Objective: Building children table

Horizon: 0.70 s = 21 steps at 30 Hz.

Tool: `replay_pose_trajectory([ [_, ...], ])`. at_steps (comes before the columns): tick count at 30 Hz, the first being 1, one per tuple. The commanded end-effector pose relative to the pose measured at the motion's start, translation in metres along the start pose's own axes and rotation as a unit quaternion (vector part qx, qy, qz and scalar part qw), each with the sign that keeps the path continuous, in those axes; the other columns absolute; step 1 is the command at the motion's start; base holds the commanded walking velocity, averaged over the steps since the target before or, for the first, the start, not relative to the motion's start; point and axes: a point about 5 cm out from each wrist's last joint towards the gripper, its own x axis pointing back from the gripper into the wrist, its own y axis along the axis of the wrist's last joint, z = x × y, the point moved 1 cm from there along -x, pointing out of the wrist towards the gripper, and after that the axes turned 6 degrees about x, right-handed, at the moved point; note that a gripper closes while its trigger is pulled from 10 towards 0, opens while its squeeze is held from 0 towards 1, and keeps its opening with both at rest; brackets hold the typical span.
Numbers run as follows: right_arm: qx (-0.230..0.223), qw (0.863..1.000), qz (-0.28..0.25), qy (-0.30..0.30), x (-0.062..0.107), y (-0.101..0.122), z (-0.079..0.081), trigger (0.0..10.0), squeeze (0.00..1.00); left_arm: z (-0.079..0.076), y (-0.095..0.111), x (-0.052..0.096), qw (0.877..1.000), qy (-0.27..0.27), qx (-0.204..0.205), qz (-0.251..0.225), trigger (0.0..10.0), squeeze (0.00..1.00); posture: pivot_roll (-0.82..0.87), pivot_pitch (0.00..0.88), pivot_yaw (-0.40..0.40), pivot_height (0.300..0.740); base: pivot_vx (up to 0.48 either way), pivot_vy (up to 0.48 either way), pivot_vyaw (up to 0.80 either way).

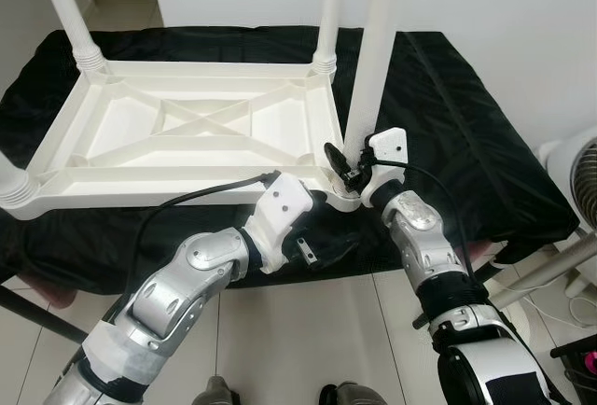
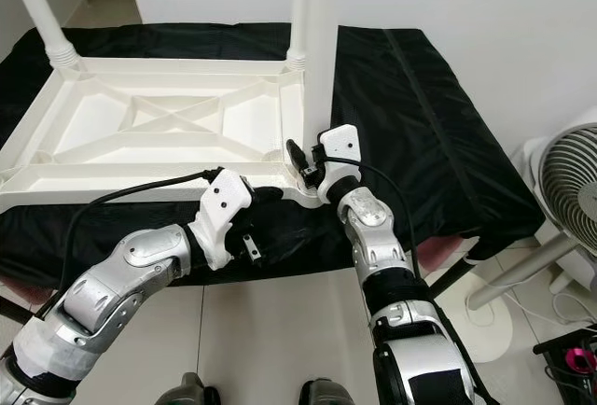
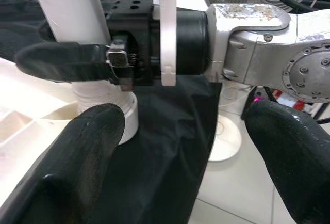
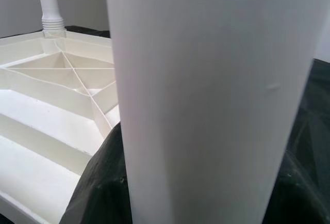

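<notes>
A white plastic children's table (image 1: pixel 187 134) lies upside down on a black-covered surface (image 1: pixel 466 125). Its near-right leg (image 1: pixel 373 60) stands upright in the corner socket. My right gripper (image 1: pixel 347 167) is shut on that leg just above its base; in the left wrist view one of its black fingers (image 3: pixel 67 61) wraps across the leg (image 3: pixel 67 7). My left gripper (image 1: pixel 322 232) is open, low beside the same corner at the table's front edge, holding nothing. In the right wrist view the leg (image 4: pixel 216 100) is very close, with the ribbed underside (image 4: pixel 51 110) behind it.
Three more legs stand at the far-left (image 1: pixel 70 13), far-right (image 1: pixel 328 13) and near-left (image 1: pixel 14 181) corners. A white floor fan (image 2: pixel 569 181) stands to the right with cables by its base. White tiled floor (image 1: pixel 308 330) lies in front.
</notes>
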Motion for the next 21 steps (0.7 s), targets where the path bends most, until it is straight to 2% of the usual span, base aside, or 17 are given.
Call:
replay_pose_trajectory([
  [1, 0.001, 0.999, 0.033, 0.025, 0.003, -0.015, 0.007, 10.0, 0.0, -0.004, 0.0, 0.0, 1.0, -0.008, 0.004, 0.005, 10.0, 0.0, 0.0, 0.062, -0.002, 0.74, 0.0, 0.0, 0.0],
  [3, 0.001, 0.999, 0.033, 0.025, 0.003, -0.015, 0.007, 10.0, 0.0, -0.004, 0.0, 0.0, 1.0, -0.008, 0.004, 0.005, 10.0, 0.0, 0.0, 0.062, -0.002, 0.74, 0.0, 0.0, 0.0],
  [7, 0.037, 0.997, 0.038, 0.063, 0.005, -0.02, 0.012, 10.0, 0.0, -0.004, 0.001, 0.002, 1.0, -0.015, 0.002, 0.008, 10.0, 0.0, 0.0, 0.067, -0.004, 0.74, 0.0, 0.0, 0.0],
  [9, 0.037, 0.997, 0.038, 0.063, 0.005, -0.02, 0.012, 10.0, 0.0, -0.004, 0.001, 0.002, 1.0, -0.015, 0.002, 0.008, 10.0, 0.0, 0.0, 0.067, -0.004, 0.74, 0.0, 0.0, 0.0],
  [11, 0.066, 0.993, 0.044, 0.091, 0.012, -0.025, 0.016, 10.0, 0.0, -0.003, 0.001, 0.003, 1.0, -0.017, 0.002, 0.01, 10.0, 0.0, 0.0, 0.068, -0.002, 0.74, 0.0, 0.0, 0.0],
  [14, 0.066, 0.993, 0.044, 0.091, 0.012, -0.025, 0.016, 10.0, 0.0, -0.003, 0.001, 0.003, 1.0, -0.017, 0.002, 0.01, 10.0, 0.0, 0.0, 0.068, -0.002, 0.74, 0.0, 0.0, 0.0],
  [15, 0.076, 0.99, 0.056, 0.109, 0.02, -0.033, 0.017, 10.0, 0.0, -0.003, 0.001, 0.004, 1.0, -0.018, 0.002, 0.011, 10.0, 0.0, 0.0, 0.069, 0.003, 0.74, 0.0, 0.0, 0.0],
  [19, 0.07, 0.989, 0.064, 0.112, 0.024, -0.038, 0.016, 10.0, 0.0, -0.003, 0.002, 0.004, 1.0, -0.019, 0.002, 0.012, 10.0, 0.0, 0.0, 0.07, 0.004, 0.74, 0.0, 0.0, 0.0],
  [21, 0.048, 0.992, 0.067, 0.1, 0.026, -0.041, 0.013, 10.0, 0.0, -0.003, 0.002, 0.004, 1.0, -0.02, 0.001, 0.012, 10.0, 0.0, 0.0, 0.07, 0.006, 0.74, 0.0, 0.0, 0.0],
])
